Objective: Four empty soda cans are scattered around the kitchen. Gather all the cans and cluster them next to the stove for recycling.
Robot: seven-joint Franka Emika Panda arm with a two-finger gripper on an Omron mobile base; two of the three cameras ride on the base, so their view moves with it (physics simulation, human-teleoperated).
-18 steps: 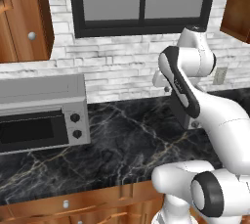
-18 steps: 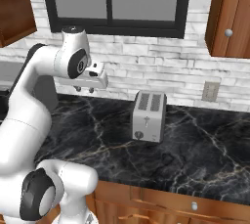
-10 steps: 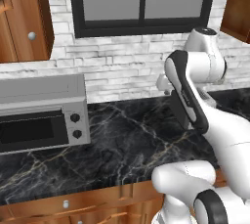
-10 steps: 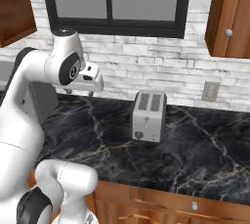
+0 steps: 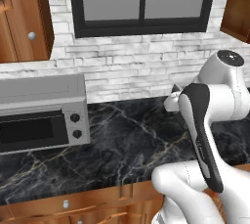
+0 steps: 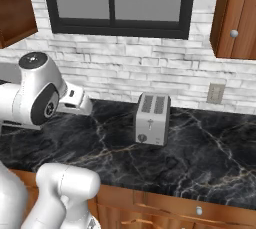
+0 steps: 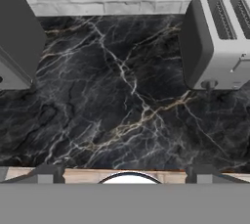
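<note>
Gripper (image 7: 124,171) wider than before, empty.

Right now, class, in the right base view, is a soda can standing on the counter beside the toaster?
No: the toaster stands alone on the black marble counter, with bare stone on either side of it.

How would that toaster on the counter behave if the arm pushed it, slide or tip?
The toaster is a boxy metal body standing upright on the black marble counter, so it would probably slide rather than roll. It looks taller than it is deep, so a high push might tip it. Its smooth sides could be slippery for the fingers.
</note>
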